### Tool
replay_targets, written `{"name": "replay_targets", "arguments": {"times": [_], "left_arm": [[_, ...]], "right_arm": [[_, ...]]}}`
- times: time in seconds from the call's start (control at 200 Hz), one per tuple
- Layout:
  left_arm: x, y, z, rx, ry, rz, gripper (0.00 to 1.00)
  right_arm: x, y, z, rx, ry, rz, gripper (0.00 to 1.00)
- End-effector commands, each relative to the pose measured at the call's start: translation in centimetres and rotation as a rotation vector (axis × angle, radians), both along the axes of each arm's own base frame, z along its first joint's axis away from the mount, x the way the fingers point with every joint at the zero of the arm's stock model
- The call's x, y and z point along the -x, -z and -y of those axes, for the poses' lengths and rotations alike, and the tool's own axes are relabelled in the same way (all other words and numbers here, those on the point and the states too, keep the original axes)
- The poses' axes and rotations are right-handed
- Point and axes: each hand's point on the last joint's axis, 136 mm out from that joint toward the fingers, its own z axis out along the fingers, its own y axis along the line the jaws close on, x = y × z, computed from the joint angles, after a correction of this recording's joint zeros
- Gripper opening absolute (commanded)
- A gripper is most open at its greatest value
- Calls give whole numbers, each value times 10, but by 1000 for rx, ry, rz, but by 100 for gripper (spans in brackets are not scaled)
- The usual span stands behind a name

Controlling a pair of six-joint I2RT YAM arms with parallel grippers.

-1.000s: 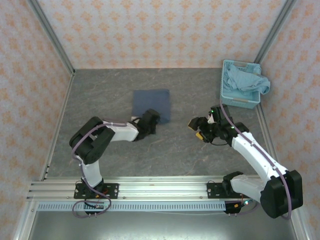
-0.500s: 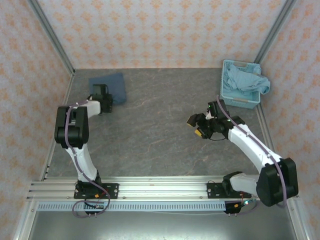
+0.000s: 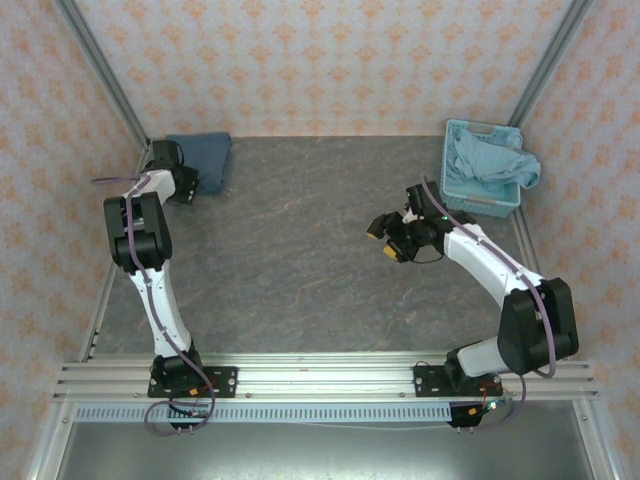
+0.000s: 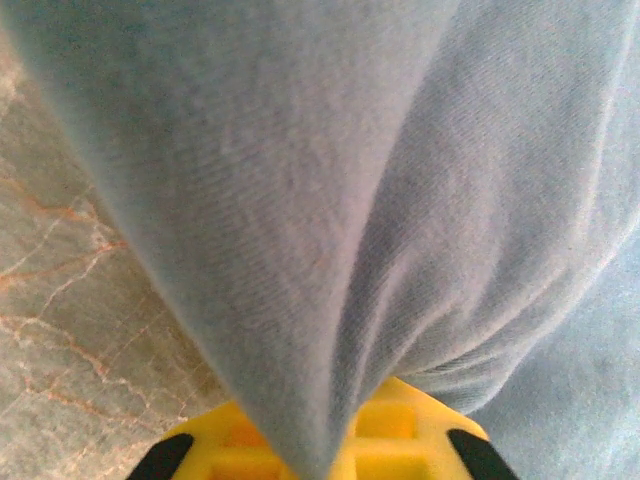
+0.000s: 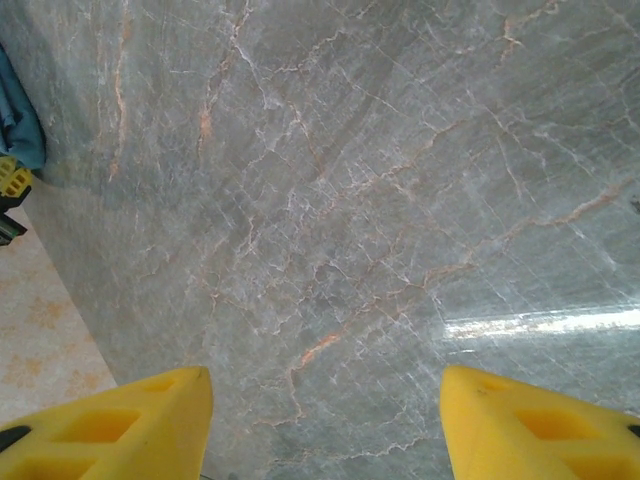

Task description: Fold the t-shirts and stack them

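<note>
- Grey marbled surface, walled on three sides by patterned panels; most of it lies bare between the two arms.
- Dark slate-blue t-shirt: a compact packet in the far-left corner, against the back wall. I judge it folded, though its near edge looks bunched where it is held.
- Left gripper: reached out to that corner. In the wrist view a ridge of the cloth gathers down between the yellow fingers, so I read the left gripper as closed, or very nearly, on a fold of this shirt.
- Aqua-blue t-shirt: crumpled in the light-blue basket at the far right, spilling over its rim, unfolded.
- Right gripper: hovering over the middle of the surface, near the basket but not at it. Its fingers stand well apart with only bare stone between them; it holds nothing.
- Progress, as I judge it: roughly half. One shirt is folded and parked, not yet let go. The second has yet to be taken out, spread, folded and laid on the first.
</note>
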Motion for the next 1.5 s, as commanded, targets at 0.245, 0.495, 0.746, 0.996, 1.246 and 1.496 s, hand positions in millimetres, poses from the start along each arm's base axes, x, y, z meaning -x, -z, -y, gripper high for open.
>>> {"name": "replay_targets", "arguments": {"times": [0.245,0.495,0.746,0.996,1.246,1.496], "left_arm": [[35,-96,59,13,88,157,57],[1,-64,79,80,169,116,31],[-22,-30,90,104,224,60,30],[-17,-22,96,58,255,7,32],[21,-132,82,-100,229,167,93],[125,-210,90,-332,299,168,100]], "right_arm": [[-36,-43,-18,-68,-55,163,63],[-40,-44,-22,-72,-79,152,61],[-26,-45,-14,-64,-57,154,60],[-16,-38,-9,-60,-40,139,60],[-27,-59,-5,-34,-23,233,62],[-42,-123,10,56,-26,493,99]]}}
